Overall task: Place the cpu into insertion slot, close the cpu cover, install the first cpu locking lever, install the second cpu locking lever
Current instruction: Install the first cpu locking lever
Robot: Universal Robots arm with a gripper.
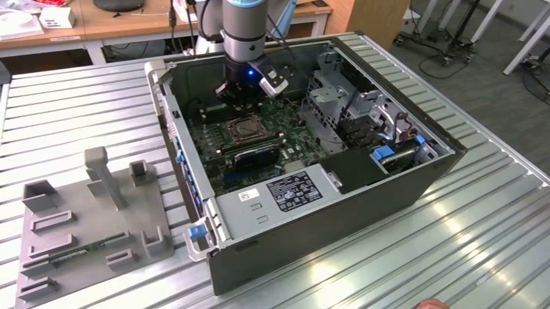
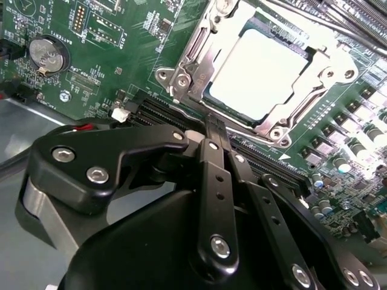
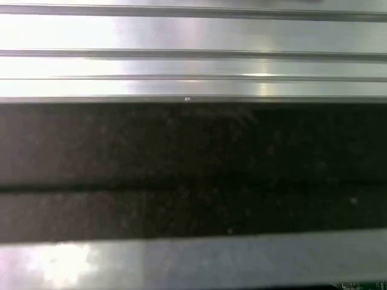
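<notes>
While the cpu (image 2: 259, 71) lies flat, silver top up, in the insertion slot (image 1: 243, 129) of the green motherboard (image 2: 136, 66), square with no long axis and framed by the lowered cpu cover (image 2: 192, 74), the gripper (image 2: 213, 125) presses its black fingers (image 2: 210, 166) together at the cover's edge.

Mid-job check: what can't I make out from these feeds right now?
- Second wrist view: the gripper hides the near edge of the cover around the chip, so latching there cannot be judged.
- Same view: the cover's far corner is cut off by the picture's edge.
- Exterior view: the socket is too small to tell its state.
- First wrist view: blurred dark panel and table slats.
</notes>
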